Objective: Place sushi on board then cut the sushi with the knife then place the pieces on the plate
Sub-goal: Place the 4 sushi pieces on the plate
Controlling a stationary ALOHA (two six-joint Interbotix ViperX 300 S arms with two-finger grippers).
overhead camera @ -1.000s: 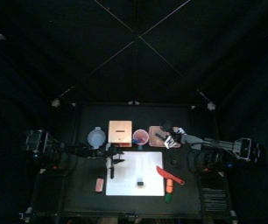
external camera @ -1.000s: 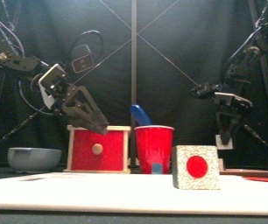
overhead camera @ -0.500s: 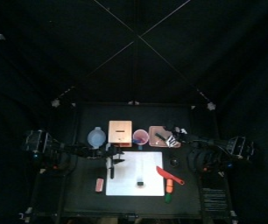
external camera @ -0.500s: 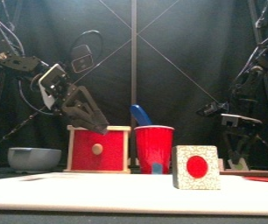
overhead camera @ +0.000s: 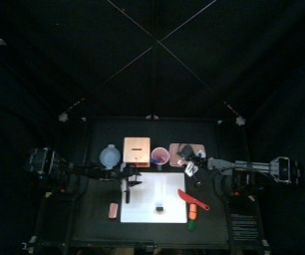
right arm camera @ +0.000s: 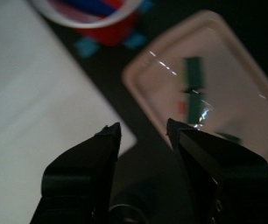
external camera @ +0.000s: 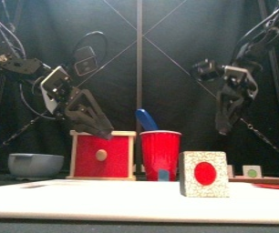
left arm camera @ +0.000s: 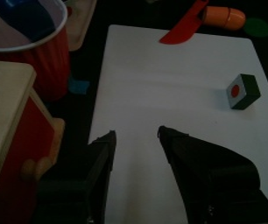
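White board (overhead camera: 162, 189) carries one sushi block (external camera: 204, 173), well apart from the red knife (overhead camera: 195, 199) lying at the board's right edge. Both pincers hang empty, jaws apart: left gripper (left arm camera: 137, 133) over the board, right gripper (right arm camera: 144, 127) just in front of the pink tray (right arm camera: 224, 70), where small dark pieces (right arm camera: 195, 68) seem to lie. I'd worry a careless grab tips the lone block or shoves the knife off.

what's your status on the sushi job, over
Left gripper open, empty, over the board. Right gripper open, empty, just in front of the pink tray. One sushi piece standing on the board, untouched. Red knife lying at the board's right edge.
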